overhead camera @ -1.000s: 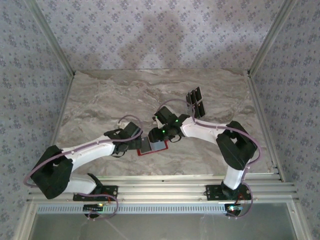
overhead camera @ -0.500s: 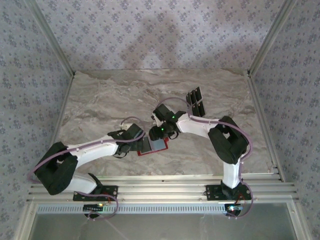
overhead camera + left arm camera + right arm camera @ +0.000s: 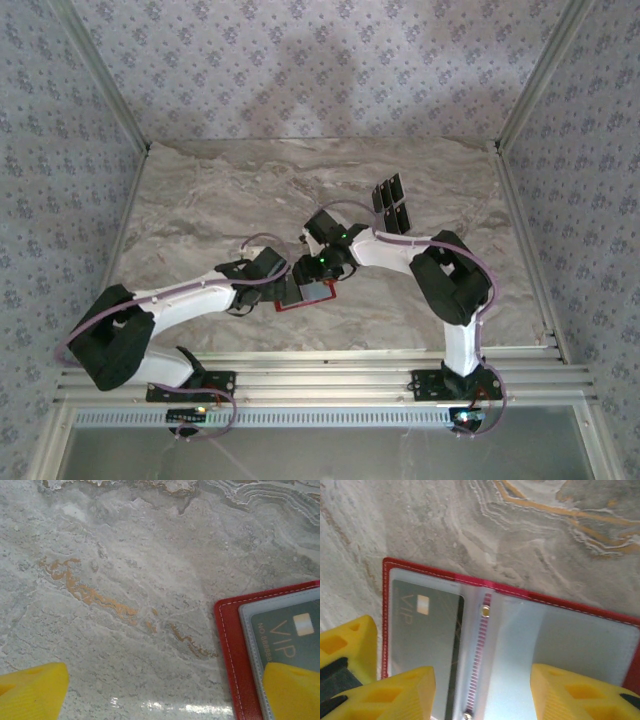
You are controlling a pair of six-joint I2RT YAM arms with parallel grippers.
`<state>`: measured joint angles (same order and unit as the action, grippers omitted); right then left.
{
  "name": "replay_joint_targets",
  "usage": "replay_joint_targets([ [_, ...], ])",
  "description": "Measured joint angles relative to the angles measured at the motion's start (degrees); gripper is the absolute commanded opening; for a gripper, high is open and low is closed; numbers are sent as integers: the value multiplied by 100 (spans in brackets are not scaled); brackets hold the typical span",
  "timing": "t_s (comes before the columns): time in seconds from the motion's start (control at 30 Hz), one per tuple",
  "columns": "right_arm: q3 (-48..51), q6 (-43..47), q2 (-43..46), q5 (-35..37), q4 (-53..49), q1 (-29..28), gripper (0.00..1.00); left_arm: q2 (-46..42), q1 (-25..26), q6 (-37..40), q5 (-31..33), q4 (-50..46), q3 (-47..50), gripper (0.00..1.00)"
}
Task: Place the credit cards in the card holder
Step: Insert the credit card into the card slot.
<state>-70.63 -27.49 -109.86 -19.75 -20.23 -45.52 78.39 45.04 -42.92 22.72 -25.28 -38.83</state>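
Cards (image 3: 392, 205), toward the table's (image 3: 200, 200) far-right corner, look thin, stiff, slick; pinch their edges. Left gripper (image 3: 160, 695), spread wide, seemingly pins the floppy holder (image 3: 570, 640); right gripper (image 3: 482, 700) hovers parted, empty.

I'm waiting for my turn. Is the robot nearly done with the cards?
Not yet. One card sits inside the open holder. The left gripper and right gripper are open at it, holding nothing. More black cards wait on the table.

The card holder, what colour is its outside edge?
Red. The card holder shows best in the right wrist view.
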Motion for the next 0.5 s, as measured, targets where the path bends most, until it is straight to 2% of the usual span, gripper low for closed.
replay_joint_targets([
  [0.23,-2,-258,-105,-256,166,0,54,-297,26,7,-2,114,33,100],
  [0.5,-177,-37,-24,-13,-109,-9,54,-297,42,2,-7,149,129,100],
])
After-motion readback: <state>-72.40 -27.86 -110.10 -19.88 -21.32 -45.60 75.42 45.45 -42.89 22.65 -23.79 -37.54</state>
